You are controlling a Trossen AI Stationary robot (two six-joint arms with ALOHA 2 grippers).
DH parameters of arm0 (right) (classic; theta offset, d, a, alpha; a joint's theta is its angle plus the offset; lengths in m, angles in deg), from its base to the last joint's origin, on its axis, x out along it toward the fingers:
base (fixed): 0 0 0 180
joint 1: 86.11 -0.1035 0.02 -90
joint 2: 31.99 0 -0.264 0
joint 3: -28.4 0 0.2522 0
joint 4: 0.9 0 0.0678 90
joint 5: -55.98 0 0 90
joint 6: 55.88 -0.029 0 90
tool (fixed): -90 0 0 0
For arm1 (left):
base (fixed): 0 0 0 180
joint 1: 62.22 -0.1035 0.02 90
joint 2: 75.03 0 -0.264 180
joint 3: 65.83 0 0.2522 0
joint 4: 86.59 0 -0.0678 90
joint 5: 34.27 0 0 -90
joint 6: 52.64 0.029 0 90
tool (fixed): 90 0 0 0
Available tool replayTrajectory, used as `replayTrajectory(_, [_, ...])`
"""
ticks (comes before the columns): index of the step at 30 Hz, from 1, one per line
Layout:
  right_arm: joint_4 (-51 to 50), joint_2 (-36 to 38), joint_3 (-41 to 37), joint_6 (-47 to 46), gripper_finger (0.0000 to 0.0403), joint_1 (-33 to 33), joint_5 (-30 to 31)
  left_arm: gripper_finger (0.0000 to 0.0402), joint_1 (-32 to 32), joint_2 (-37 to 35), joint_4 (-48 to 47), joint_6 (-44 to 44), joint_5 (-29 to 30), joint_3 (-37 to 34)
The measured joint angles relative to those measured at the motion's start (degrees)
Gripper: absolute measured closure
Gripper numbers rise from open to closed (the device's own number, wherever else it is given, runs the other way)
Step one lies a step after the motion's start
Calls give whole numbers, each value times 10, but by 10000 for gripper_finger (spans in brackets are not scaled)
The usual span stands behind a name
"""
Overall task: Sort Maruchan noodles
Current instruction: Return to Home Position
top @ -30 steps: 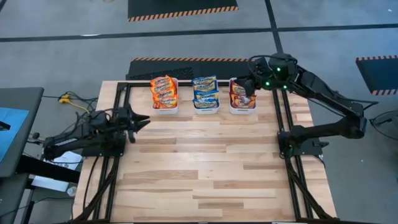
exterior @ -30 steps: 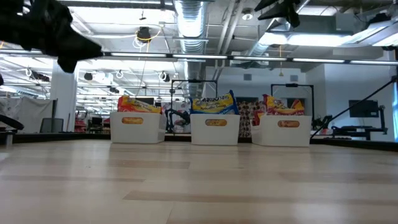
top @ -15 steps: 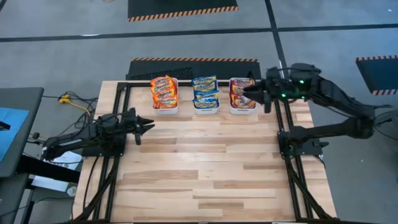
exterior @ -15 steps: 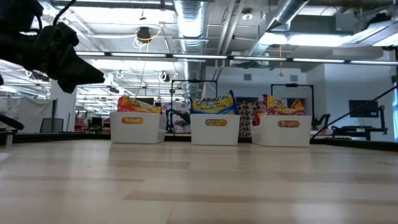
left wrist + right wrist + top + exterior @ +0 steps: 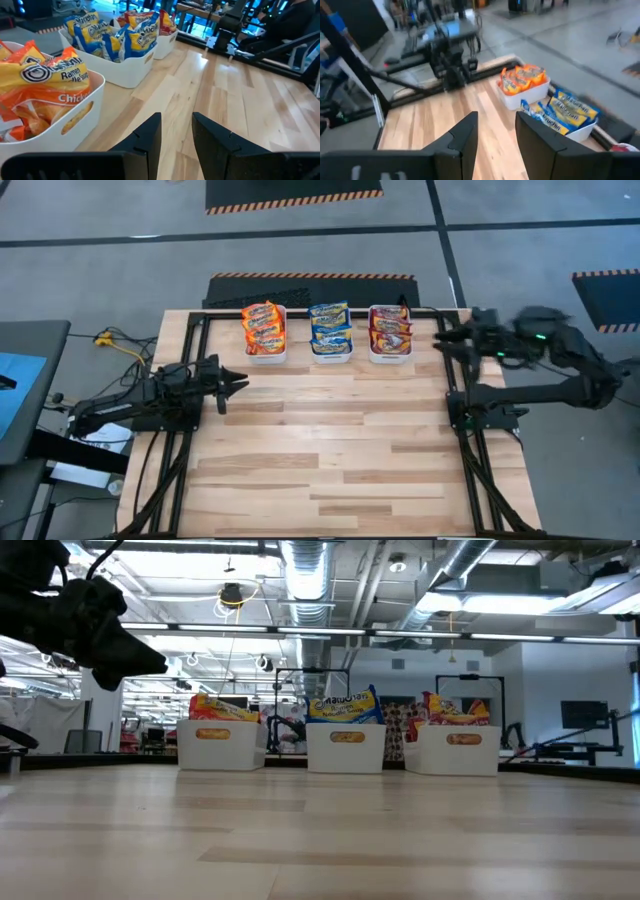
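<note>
The noodles are glossy flat packets standing in three white bins [image 5: 346, 750] in a row on the table [image 5: 330, 450]. The orange packets [image 5: 264, 328] are nearest the left pincer [image 5: 243, 382]. The blue-and-yellow packets [image 5: 330, 328] are between both pincers. The dark red packets [image 5: 389, 330] are nearest the right pincer [image 5: 496, 117]. Each pincer is narrowly parted, empty and apart from the bins. The bin walls hide the lower packets, so the count per bin cannot be told.

Bright even light from ceiling lamps [image 5: 500, 602], faint shadows, mild glare
</note>
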Motion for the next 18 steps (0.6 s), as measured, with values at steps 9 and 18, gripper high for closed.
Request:
replayTrajectory(9, [141, 207, -204, -12, 246, -2, -34, 306, 0, 0, 0, 12, -1, 0])
replayTrajectory(18, [288, 334, -420, -35, 246, -3, -94, 306, 0, 0, -1, 11, -1, 0])
